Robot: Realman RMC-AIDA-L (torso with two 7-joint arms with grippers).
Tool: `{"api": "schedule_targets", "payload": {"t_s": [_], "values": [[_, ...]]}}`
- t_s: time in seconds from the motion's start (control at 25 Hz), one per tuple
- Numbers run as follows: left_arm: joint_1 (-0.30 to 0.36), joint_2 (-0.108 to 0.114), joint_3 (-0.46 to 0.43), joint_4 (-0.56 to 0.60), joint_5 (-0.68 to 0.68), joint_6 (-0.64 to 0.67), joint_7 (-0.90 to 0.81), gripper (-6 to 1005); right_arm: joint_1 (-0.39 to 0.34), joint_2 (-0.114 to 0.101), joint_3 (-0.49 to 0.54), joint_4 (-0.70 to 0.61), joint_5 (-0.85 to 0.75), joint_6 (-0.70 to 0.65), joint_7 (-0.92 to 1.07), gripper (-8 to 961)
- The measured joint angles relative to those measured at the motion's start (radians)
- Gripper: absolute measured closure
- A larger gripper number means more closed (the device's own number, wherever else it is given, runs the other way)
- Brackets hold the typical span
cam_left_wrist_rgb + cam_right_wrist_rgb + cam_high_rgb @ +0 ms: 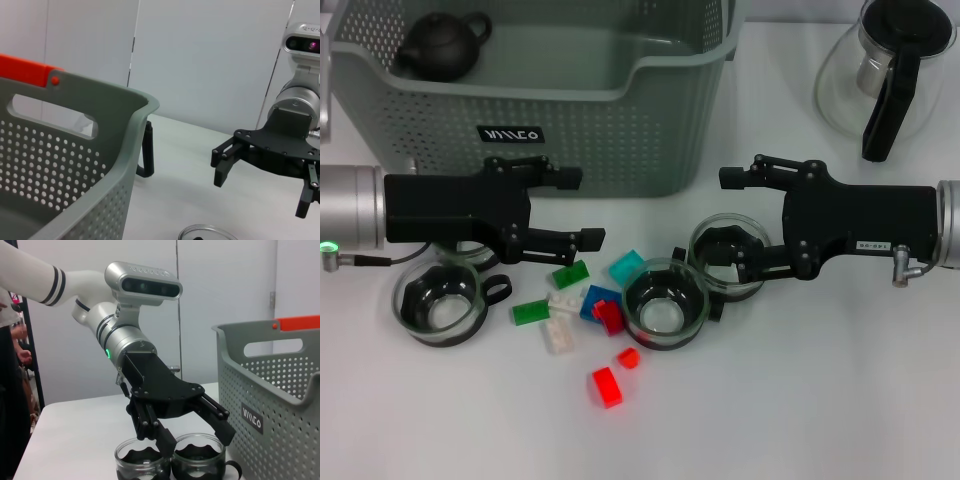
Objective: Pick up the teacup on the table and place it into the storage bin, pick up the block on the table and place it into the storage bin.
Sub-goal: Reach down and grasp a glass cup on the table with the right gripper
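Teacup [728, 257]: fragile, slippery glass at 3 o'clock of the blocks [582, 305]; grip its rim.
Right gripper [738, 218]: jaws open, one finger above it.
Left gripper [582, 208]: jaws open, empty.

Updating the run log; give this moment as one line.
left gripper: open, above blocks | right gripper: open, over teacup | storage bin: teapot inside

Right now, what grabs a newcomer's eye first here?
Two black tools meet over the table's middle: the left tool open above scattered bright blocks, the right tool open over glass teacups. Behind them stands the grey-green storage bin holding a dark teapot.
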Motion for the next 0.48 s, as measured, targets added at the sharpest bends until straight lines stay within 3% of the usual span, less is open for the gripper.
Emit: {"api": "schedule_targets", "payload": {"t_s": [0.48], "values": [[0.003, 0.001, 0.008, -0.002, 0.0, 0.003, -0.003, 123, -0.002, 0.002, -0.004, 0.0, -0.003, -0.001, 0.0, 13]]}}
